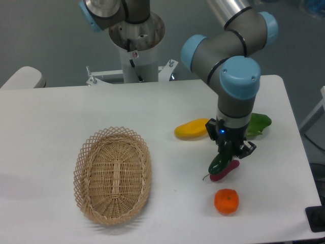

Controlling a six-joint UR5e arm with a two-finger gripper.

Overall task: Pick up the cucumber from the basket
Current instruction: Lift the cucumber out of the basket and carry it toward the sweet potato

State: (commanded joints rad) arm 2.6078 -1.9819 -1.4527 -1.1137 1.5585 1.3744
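1. The white table [61, 117] carries everything in view, and my arm [231, 61] reaches over its right half from the grey base at the back.
2. The basket [112, 175] sits on the left part of the table, oval and woven tan, with nothing visible inside it; it is well apart from my gripper.
3. The leafy green bok choy [260, 124] lies at the right, mostly hidden behind my wrist.
4. The yellow mango [191, 129] lies on the table just left of my wrist.
5. The cucumber [220, 163] is out of the basket: it hangs tilted from my gripper, dark green, its lower end over the table right of centre and directly in front of the purple sweet potato.
6. My gripper [229, 154] points down with its fingers clenched around the cucumber's upper end.
7. The purple sweet potato [225, 173] lies on the table, partly covered by the cucumber.
8. The orange [226, 201] sits near the table's front edge, just below the sweet potato.
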